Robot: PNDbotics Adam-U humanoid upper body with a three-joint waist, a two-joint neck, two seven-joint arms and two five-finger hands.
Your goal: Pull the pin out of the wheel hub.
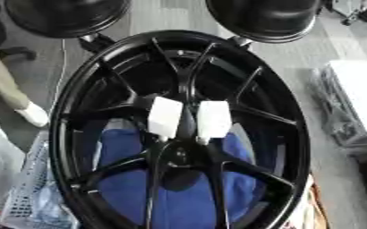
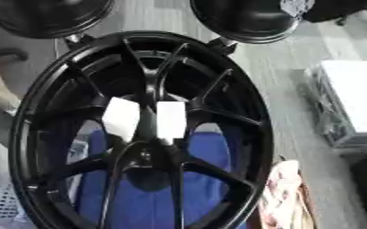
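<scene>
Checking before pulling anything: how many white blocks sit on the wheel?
2: left white block and right white block, side by side just above the hub; none seem hidden.

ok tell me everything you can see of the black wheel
The black wheel is a glossy alloy-looking rim with thin paired spokes running from a central hub to the outer rim. It fills most of both views, tilted, with its top toward the far side. Two white rectangular blocks sit side by side on the spokes just above the hub. Blue fabric shows through the lower spoke gaps. Two round black shapes sit beyond its top edge. No hand shows, and no pin can be made out.
</scene>
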